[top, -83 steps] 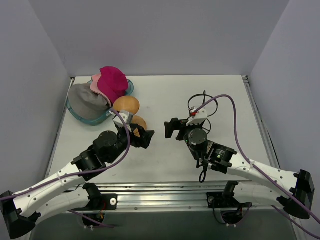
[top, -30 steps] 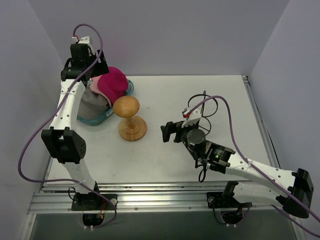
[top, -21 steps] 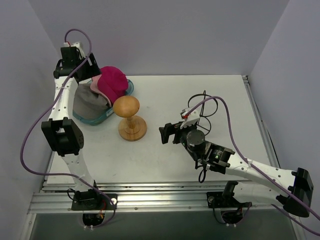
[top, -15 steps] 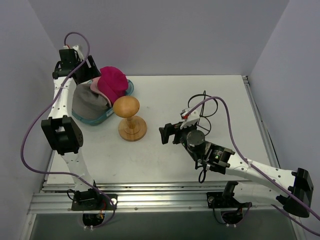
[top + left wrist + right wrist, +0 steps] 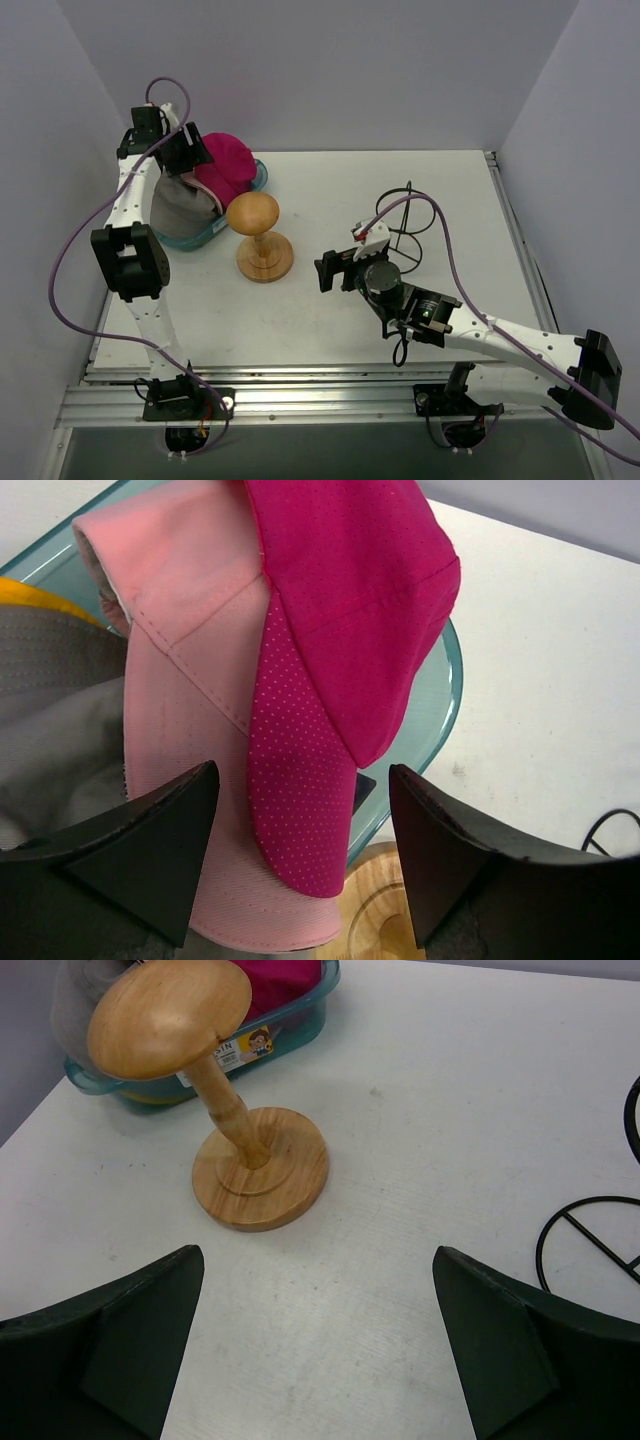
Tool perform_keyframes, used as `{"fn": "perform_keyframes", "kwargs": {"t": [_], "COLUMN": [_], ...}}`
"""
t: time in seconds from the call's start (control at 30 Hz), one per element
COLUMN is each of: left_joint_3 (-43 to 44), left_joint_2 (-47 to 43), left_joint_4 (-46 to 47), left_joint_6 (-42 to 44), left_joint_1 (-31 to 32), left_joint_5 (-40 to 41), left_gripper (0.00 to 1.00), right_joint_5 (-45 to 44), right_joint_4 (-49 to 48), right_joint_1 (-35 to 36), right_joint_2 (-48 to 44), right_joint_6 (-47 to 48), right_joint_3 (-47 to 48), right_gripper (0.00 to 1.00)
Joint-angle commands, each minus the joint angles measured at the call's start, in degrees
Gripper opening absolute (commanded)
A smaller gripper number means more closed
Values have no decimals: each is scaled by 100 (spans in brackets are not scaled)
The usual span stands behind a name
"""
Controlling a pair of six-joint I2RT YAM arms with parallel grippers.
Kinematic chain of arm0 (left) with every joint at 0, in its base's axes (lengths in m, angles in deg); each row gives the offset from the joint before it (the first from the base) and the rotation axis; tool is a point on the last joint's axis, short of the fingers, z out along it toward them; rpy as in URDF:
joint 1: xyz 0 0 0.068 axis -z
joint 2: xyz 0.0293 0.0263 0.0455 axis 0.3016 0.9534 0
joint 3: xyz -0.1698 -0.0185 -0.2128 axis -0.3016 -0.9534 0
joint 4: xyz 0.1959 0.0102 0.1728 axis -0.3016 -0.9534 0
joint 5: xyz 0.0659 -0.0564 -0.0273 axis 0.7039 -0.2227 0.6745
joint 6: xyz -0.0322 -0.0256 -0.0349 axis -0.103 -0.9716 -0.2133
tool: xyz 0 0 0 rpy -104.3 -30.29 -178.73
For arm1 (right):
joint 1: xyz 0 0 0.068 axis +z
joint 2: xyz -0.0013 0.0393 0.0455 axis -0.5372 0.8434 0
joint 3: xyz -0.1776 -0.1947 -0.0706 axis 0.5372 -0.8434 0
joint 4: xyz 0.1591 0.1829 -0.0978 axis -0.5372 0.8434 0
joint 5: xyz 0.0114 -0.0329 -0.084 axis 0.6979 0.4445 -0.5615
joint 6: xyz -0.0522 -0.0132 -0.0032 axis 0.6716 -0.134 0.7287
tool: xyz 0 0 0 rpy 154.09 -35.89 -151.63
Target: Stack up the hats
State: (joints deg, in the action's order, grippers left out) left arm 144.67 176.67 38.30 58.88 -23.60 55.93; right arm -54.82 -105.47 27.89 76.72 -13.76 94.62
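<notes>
The hats lie piled in a tub at the back left. On top is the magenta cap [image 5: 228, 165] [image 5: 340, 590], its brim over the light pink cap [image 5: 190, 680]. To their left sits the grey cap [image 5: 185, 208] [image 5: 50, 730], with a sliver of the yellow-orange hat [image 5: 30, 592] behind it. My left gripper [image 5: 185, 150] [image 5: 300, 860] hovers open just above the pile, its fingers either side of the magenta brim, holding nothing. Over bare table in the middle, my right gripper [image 5: 335, 270] [image 5: 315, 1340] stands wide open and empty.
The translucent teal tub [image 5: 257, 180] [image 5: 440, 710] [image 5: 290, 1010] holds the hats. A round-topped wooden hat stand [image 5: 259, 235] [image 5: 220, 1110] is just in front of it, left of my right gripper. A black wire stand [image 5: 405, 225] [image 5: 600, 1240] is behind the right arm. Walls close in on three sides.
My left arm has swung from the table's front up over the tub, then come down and right onto the hats, its jaws narrowing a little. My right gripper has drifted slightly left.
</notes>
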Motion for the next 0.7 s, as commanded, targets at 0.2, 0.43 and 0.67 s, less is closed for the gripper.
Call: {"fn": "perform_keyframes", "kwargs": {"t": [0.2,0.43,0.67], "left_joint_3": [91,161,118], "left_joint_2": [-19,33,86], "left_joint_4": [468,363,214], "left_joint_6": [135,83,91], "left_joint_1": [173,226,270], "left_joint_5": [-549,-540,-619], "left_gripper": [73,72,70], "right_joint_5": [-105,-149,-228], "right_joint_4": [-66,-22,14], "right_joint_1": [105,132,167], "right_joint_2": [49,93,66], "right_joint_6": [121,148,157], "right_joint_3": [248,274,292], "right_gripper": [94,94,94]}}
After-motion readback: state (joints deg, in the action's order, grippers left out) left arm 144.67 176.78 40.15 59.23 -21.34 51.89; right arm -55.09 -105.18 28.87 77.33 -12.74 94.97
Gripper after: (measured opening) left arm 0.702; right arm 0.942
